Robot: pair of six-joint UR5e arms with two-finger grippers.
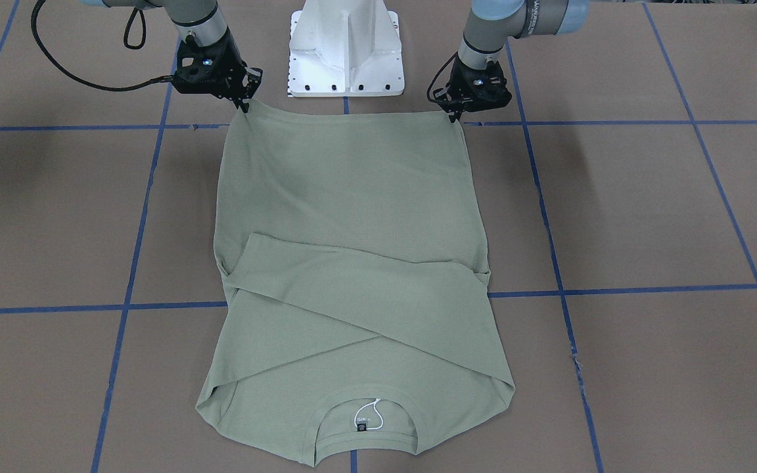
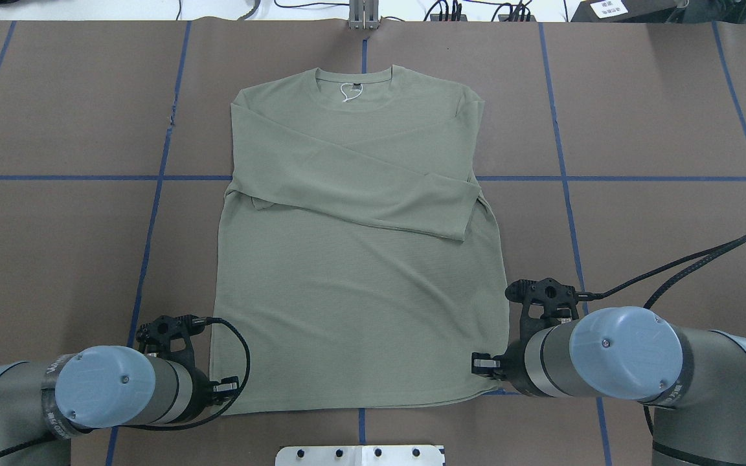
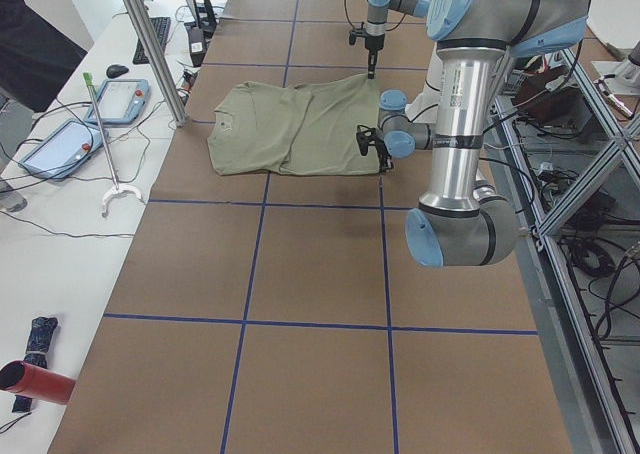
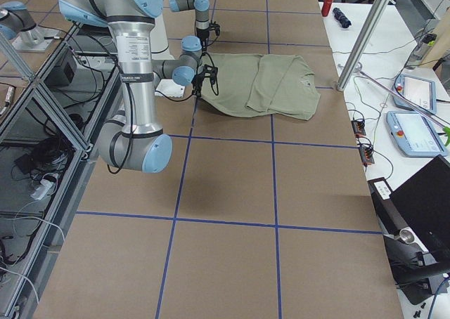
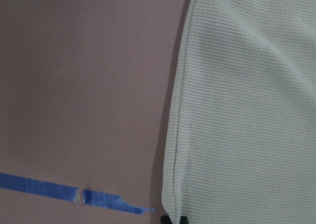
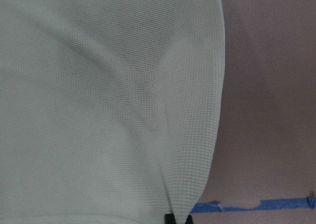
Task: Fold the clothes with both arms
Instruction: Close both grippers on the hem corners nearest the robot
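Hem-to-collar folding looks like the step in hand. With the overhead view as the dial, the shirt (image 2: pixel 353 259) lies flat and face-down-smooth at the middle of the counter (image 2: pixel 658 129), collar (image 2: pixel 350 84) at 12 o'clock and hem (image 2: pixel 353 404) at 6 o'clock. Both sleeves (image 2: pixel 373 188) are crossed over the chest.

The left pincer (image 1: pixel 458 118) sits at the hem corner toward 7 o'clock, and the right pincer (image 1: pixel 243 105) at the corner toward 5 o'clock. In each wrist view the black fingertips stand close together with the shirt's edge between them. I judge both narrowly closed, each pinching its corner of the hem.

The next move, as I read it, calls for raising both corners together. They would then travel toward 12 o'clock at an even pace, with the hem kept taut, and be laid near the collar. Uneven speed would skew the fold. The loose crossed sleeves could drag or bunch beneath the passing cloth, and the white string tag (image 1: pixel 376 412) at the neck may end up trapped.

Blue tape lines (image 1: pixel 615 289) grid the counter. The white pedestal (image 1: pixel 345 52) stands just behind the hem at 6 o'clock, between the arms and off the fold's path.
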